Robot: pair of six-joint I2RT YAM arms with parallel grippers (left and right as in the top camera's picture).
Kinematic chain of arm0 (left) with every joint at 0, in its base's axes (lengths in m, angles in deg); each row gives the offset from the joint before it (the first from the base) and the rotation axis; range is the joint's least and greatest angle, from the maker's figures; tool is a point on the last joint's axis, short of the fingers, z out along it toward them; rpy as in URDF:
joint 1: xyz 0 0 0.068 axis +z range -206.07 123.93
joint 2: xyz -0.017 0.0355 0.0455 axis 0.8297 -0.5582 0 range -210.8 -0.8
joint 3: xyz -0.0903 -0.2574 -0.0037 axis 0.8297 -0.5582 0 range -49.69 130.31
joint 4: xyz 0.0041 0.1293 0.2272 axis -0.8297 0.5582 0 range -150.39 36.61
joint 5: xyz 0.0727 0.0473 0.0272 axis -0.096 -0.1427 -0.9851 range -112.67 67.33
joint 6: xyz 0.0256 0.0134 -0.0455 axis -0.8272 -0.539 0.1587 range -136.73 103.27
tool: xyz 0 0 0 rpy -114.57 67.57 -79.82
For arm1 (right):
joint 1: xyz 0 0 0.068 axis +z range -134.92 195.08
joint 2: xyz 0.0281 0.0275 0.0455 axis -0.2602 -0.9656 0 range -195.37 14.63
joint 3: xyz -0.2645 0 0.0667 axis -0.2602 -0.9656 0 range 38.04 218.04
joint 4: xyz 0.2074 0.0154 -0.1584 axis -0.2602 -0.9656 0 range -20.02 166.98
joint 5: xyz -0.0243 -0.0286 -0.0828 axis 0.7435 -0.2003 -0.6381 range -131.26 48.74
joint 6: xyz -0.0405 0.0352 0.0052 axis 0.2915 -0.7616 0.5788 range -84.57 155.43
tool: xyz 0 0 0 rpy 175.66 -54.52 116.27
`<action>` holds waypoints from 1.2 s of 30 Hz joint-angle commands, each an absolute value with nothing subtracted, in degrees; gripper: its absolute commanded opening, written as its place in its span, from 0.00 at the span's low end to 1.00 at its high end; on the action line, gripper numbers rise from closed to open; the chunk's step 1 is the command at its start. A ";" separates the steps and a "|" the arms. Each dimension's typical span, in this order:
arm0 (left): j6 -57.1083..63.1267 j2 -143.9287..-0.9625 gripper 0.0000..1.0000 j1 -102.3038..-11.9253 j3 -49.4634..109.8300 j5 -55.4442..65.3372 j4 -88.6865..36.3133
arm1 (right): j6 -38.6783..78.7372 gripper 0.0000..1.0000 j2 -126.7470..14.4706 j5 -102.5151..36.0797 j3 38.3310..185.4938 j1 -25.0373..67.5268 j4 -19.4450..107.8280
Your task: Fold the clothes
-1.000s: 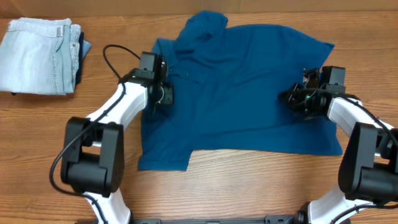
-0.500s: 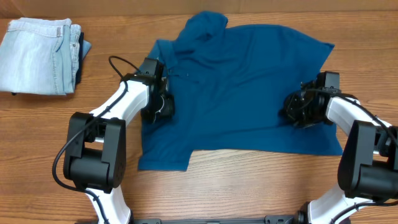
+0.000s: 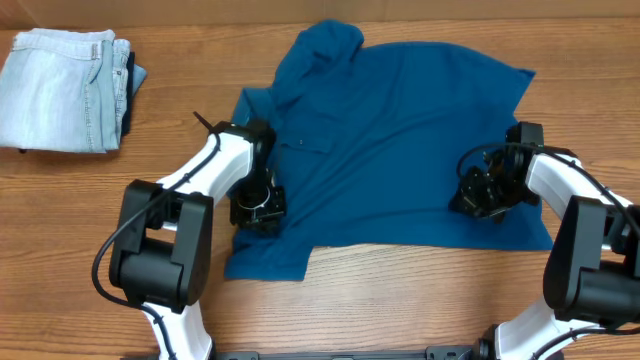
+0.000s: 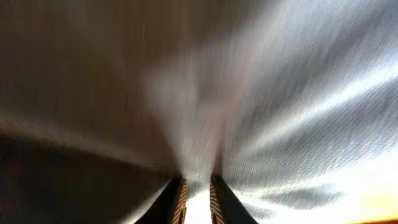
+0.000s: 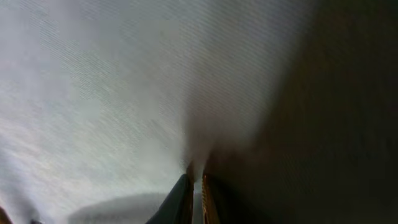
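Observation:
The clothes, a teal-blue polo shirt (image 3: 390,130), lie spread on the wooden table with the collar toward the left side. My left gripper (image 3: 258,205) presses down on the shirt's left side near the lower sleeve. In the left wrist view the fabric (image 4: 205,112) gathers into folds that run between the nearly closed left gripper (image 4: 197,183). My right gripper (image 3: 478,195) sits on the shirt's right side near its hem. The right wrist view shows cloth (image 5: 124,93) pinched in the thin slit of the right gripper (image 5: 197,177).
Folded pale denim jeans (image 3: 60,90) lie at the far left corner. Bare wooden table (image 3: 400,300) runs along the front, between the two arm bases. The shirt's lower left flap (image 3: 265,258) lies close to the left arm.
Both grippers have slid toward the table's front edge over the shirt, the left one further. The left jaws have narrowed onto the fabric, and the shirt's left edge has shifted with them.

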State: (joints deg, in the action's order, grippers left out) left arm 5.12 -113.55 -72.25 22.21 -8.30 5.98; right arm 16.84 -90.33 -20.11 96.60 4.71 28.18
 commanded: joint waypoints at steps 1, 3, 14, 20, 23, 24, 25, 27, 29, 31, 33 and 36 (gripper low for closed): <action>8.18 -107.32 0.17 -73.02 21.70 -9.61 9.21 | 15.64 0.11 -87.32 -25.01 95.84 4.82 25.06; 9.45 -104.85 0.17 -73.02 21.70 -11.21 10.50 | 15.70 0.11 -84.87 -25.10 95.84 4.91 24.07; 3.70 -91.25 0.38 -72.51 21.70 -23.99 -10.18 | 17.58 0.18 -69.94 -23.17 95.84 5.02 37.69; -1.26 -99.19 0.47 -70.50 21.70 -23.73 -24.60 | 17.60 0.18 -75.14 -19.55 95.84 5.02 43.68; -2.40 -104.28 0.48 -70.26 21.70 -21.59 -29.85 | 17.60 0.18 -78.73 -16.27 95.84 5.02 46.48; -2.40 -105.72 0.48 -70.24 21.70 -20.60 -30.83 | 17.60 0.18 -79.73 -15.17 95.84 5.02 47.44; -2.40 -106.77 0.48 -70.22 21.70 -19.80 -31.55 | 17.60 0.18 -80.74 -14.10 95.84 5.02 48.51; -2.40 -109.24 0.47 -70.24 21.70 -17.89 -32.82 | 17.73 0.18 -82.49 -11.90 95.84 5.02 50.72; -2.40 -111.10 0.46 -70.24 21.70 -17.68 -33.30 | 17.87 0.18 -83.91 -9.62 95.84 5.02 52.60; -2.44 -112.15 0.46 -70.24 21.70 -17.13 -33.24 | 17.89 0.18 -84.80 -9.47 95.84 5.08 53.40; -2.42 -113.61 0.46 -70.31 21.70 -16.65 -32.69 | 18.94 0.19 -86.18 -9.60 95.84 5.13 53.67; -2.40 -114.62 0.41 -70.35 21.70 -15.82 -30.87 | 19.18 0.19 -87.54 -9.62 95.84 5.13 52.46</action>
State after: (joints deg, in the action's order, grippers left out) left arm -0.89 -112.83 -70.33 21.92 -17.94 -32.19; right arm 17.89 -85.66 -11.11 95.77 4.73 53.01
